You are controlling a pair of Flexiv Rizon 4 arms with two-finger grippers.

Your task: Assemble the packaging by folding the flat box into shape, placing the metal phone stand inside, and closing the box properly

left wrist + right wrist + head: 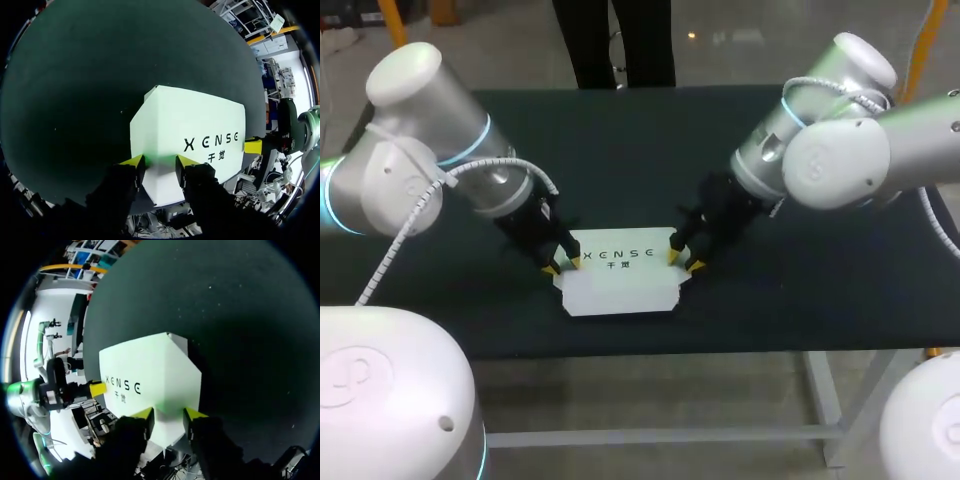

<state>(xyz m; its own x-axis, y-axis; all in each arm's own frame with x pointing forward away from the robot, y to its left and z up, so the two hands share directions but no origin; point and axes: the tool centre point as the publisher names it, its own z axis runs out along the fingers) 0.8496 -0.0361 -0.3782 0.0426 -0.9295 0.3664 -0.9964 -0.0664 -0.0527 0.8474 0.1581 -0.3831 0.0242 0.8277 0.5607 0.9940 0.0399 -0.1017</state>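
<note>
**White box held at both ends, contents out of sight**

We see one container: a white box (620,275) on the dark table (620,140), with the table's near edge just beside it. It is folded up into a block. Its printed face is up, and both wrist views show a plain side wall below that face. The top face looks closed from all three views. We cannot see inside, so we cannot tell what, if anything, it holds.

The left gripper (562,266) is at the box's left end. In its wrist view the white end of the box runs down between the two yellow tips, and both tips look to be against it, so we read the jaws as pinching the box end.

The right gripper (684,262) is at the opposite end of the box. Its wrist view shows the same thing: white card between the yellow tips, jaws pinching that end. Each wrist view also catches one yellow tip of the other gripper at the far end of the box.

Hard to make out:
- The black finger bodies cover the lowest part of each box end, so the flap shape there is unclear.
- From the head view the ends show small notched tabs, but we cannot tell whether they are tucked in.
- The arms block the table just beside both ends of the box.
</note>
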